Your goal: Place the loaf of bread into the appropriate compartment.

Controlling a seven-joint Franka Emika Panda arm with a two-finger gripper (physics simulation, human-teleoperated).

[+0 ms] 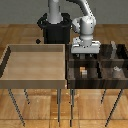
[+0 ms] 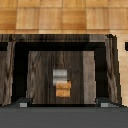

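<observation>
The loaf of bread is a tiny orange-brown block. It lies on the striped dark-wood floor of the compartment, touching or almost touching a small pale grey cube. In the exterior view the loaf sits in the near cell of the divided dark box, on that box's side toward the tan tray. My gripper hangs above this cell, open and empty. In the wrist view the gripper shows its fingertips spread wide, with the loaf between and below them.
A large light-tan wooden tray stands at the exterior view's left, against the dark box. Other cells hold grey pieces, one a small block at the exterior view's right. Dark dividers wall the cell. The robot base stands behind.
</observation>
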